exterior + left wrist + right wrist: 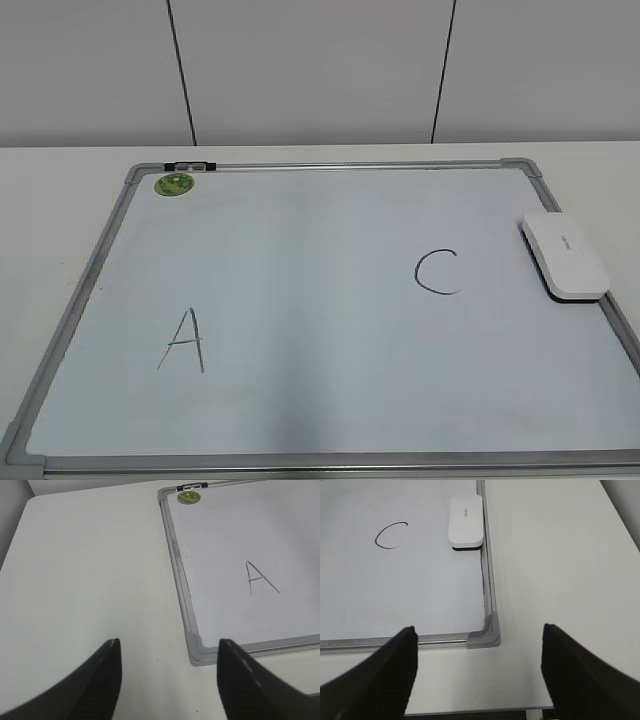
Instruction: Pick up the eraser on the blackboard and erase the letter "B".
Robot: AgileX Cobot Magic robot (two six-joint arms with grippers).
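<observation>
- No letter "B" shows anywhere on the blackboard (pixel 320 190): only the "A" (pixel 184 341) at lower left and the "C" (pixel 438 271) right of centre, with bare board between them.
- The eraser (pixel 564 255) lies flat against the board's right frame, just beside the "C" and untouched by either arm.
- The left gripper (pixel 167 677) hangs off the near left corner with jaws spread wide, holding nothing.
- The right gripper (pixel 479 667) sits off the near right corner, even wider and empty.
- Judgement: either the wiping is finished and the eraser set back, or the B lies out of view; I can't tell which.
- If a pickup is due, the right arm is nearer, and must reach forward along the frame.
- Plenty of bare table (pixel 555 555) to the right; the frame rail hugs the eraser's outer side, so gripping across its width looks tight.
- The green magnet (pixel 174 184) sits far off at the top left corner.
</observation>
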